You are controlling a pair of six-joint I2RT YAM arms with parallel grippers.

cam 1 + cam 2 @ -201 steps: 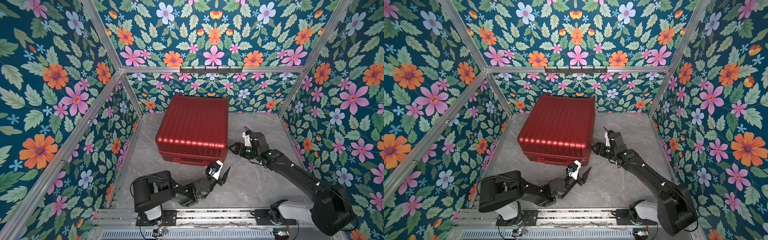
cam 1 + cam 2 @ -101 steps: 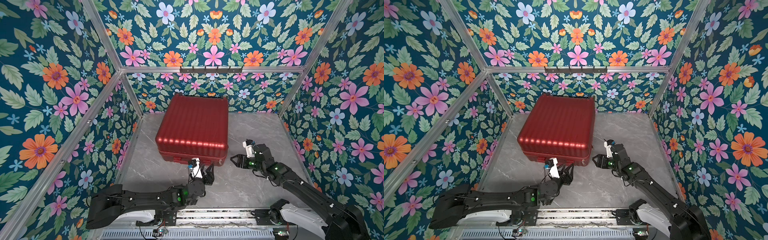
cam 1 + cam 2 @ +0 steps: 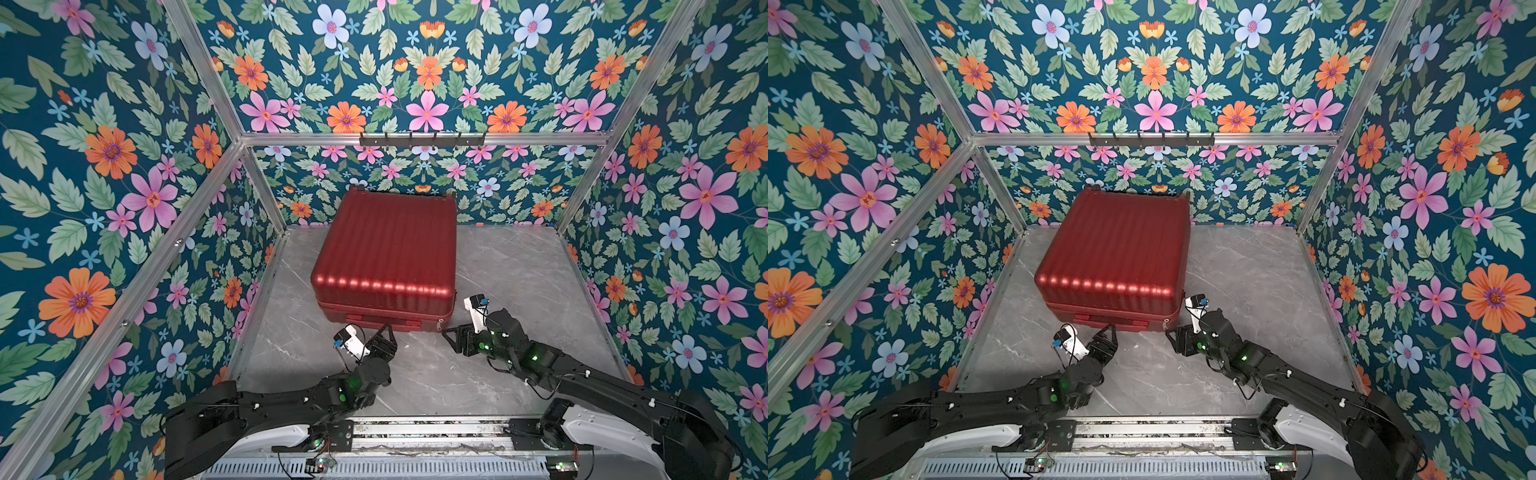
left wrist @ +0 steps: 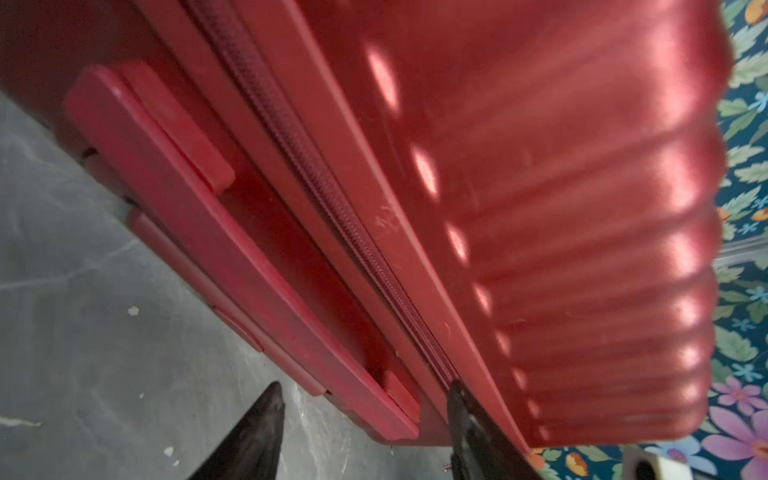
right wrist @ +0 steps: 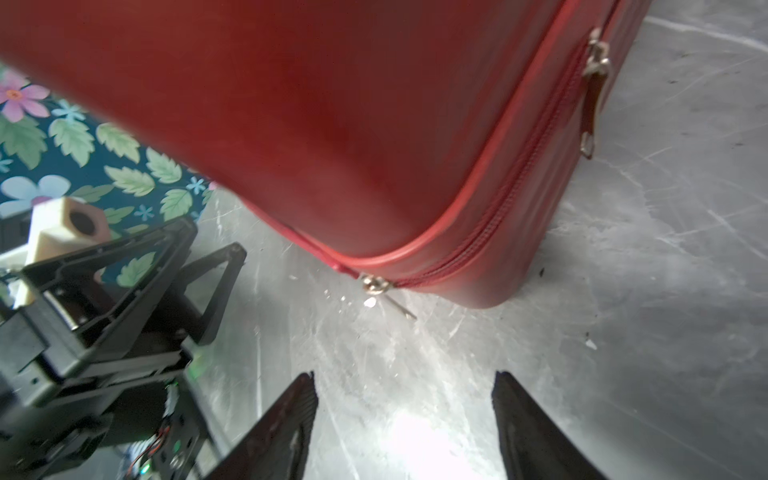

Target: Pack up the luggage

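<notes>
Reaching low at luggage (image 3: 384,249) front | left jaws apart, seemingly astride handle (image 4: 249,282) end | right jaws apart, empty

luggage (image 3: 384,249): dark-red ribbed hard-shell suitcase
state: lid down
pose: lying flat
place: far centre of table (image 3: 519,270)

Readable text, labels, numbers: none found. Luggage (image 3: 384,245) shell, near side: no legible mark; blurred close views may hide small print.
</notes>
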